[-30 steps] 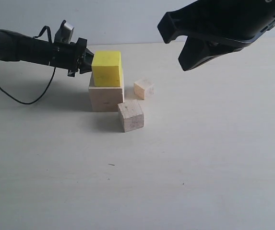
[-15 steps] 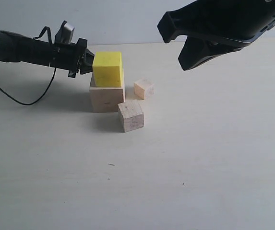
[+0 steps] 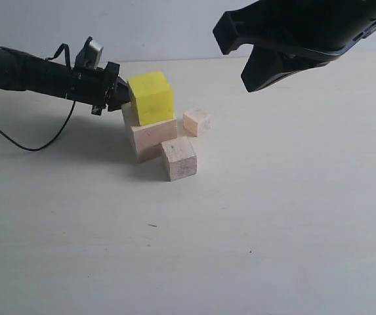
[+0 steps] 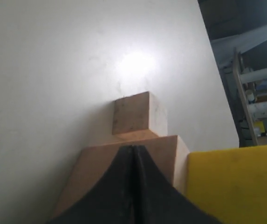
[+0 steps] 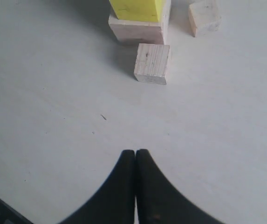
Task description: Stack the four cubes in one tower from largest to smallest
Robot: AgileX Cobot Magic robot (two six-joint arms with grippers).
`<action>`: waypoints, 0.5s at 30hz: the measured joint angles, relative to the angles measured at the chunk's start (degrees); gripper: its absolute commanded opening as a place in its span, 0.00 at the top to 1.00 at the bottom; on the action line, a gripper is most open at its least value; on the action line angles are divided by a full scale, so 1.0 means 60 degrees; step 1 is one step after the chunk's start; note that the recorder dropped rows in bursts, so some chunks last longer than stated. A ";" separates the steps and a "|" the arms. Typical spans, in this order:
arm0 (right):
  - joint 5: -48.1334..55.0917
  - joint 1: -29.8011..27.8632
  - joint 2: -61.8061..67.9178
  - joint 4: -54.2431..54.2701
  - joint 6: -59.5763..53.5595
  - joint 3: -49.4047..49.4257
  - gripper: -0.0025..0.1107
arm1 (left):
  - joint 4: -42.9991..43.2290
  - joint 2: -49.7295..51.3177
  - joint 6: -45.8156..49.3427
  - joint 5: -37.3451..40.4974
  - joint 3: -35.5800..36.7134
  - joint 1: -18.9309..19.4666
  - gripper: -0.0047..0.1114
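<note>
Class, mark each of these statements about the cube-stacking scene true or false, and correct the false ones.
1. The yellow cube rests on the largest pale wood cube. True.
2. The right gripper holds the smallest cube. False: it is shut on nothing, and that cube lies on the table.
3. The left gripper has its jaws shut. True.
4. All four cubes are stacked. False: the plain wood cube and the smallest cube lie on the table.
</note>
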 measured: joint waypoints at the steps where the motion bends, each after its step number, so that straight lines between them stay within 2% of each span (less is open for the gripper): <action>1: 0.0000 0.0000 0.0000 0.0000 0.0000 0.0000 0.98 | 0.0115 0.0000 0.0000 0.0000 0.0022 -0.0023 0.96; 15: 0.0000 0.0000 0.0000 0.0000 0.0000 0.0000 0.98 | 0.0533 0.0000 0.0000 -0.0018 0.0042 -0.0489 0.96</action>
